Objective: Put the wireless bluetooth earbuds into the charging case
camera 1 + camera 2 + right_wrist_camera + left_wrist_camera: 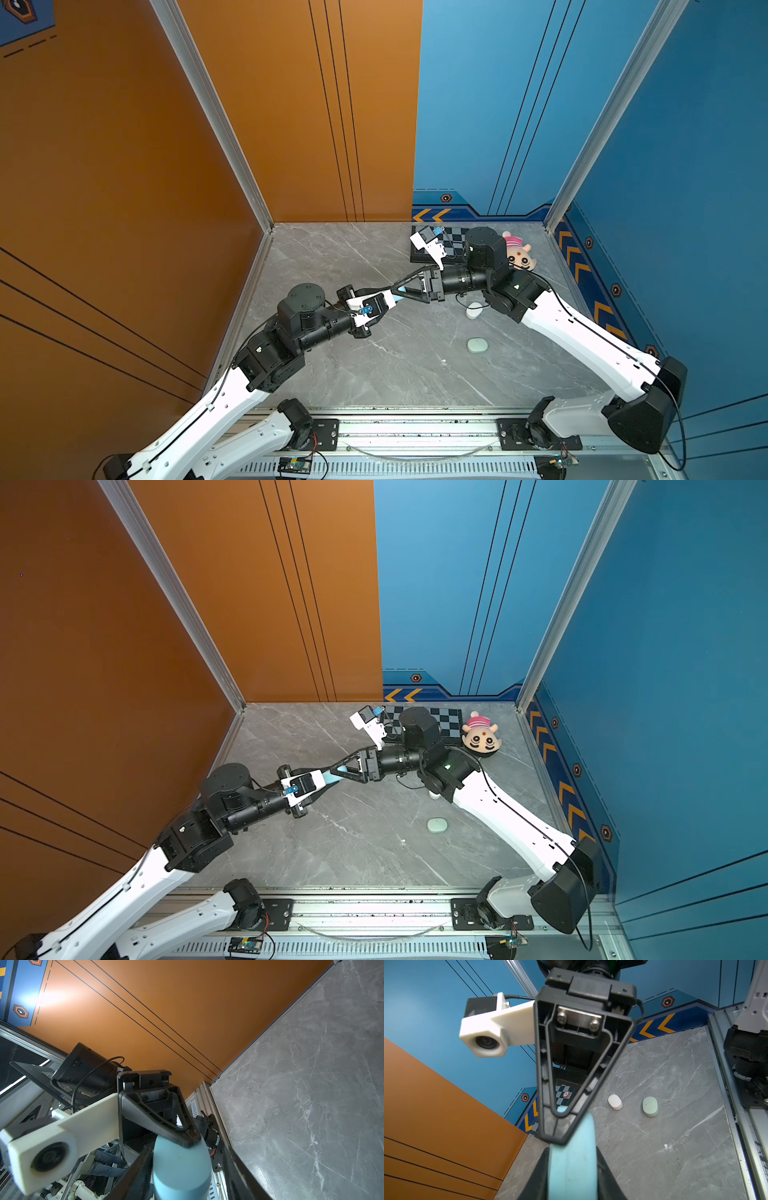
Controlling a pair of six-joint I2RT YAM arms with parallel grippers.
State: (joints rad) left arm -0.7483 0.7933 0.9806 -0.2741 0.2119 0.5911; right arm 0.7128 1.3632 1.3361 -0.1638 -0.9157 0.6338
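Observation:
A pale blue charging case (572, 1167) hangs above the table, and my left gripper (572, 1159) is shut on its flat faces. My right gripper (182, 1159) reaches in from the opposite side with the same case (180, 1167) between its jaws. One finger presses against it, but I cannot tell whether the other touches. In both top views the two grippers meet at the case (400, 296) in mid-air. One tiny white earbud (444, 360) lies loose on the table; any other earbuds are out of view.
A white case (473, 311) and a mint case (477, 345) lie shut on the marble, under and in front of the right arm. A checkerboard (453, 241) and a plush toy (521, 253) sit at the back right. Walls close three sides.

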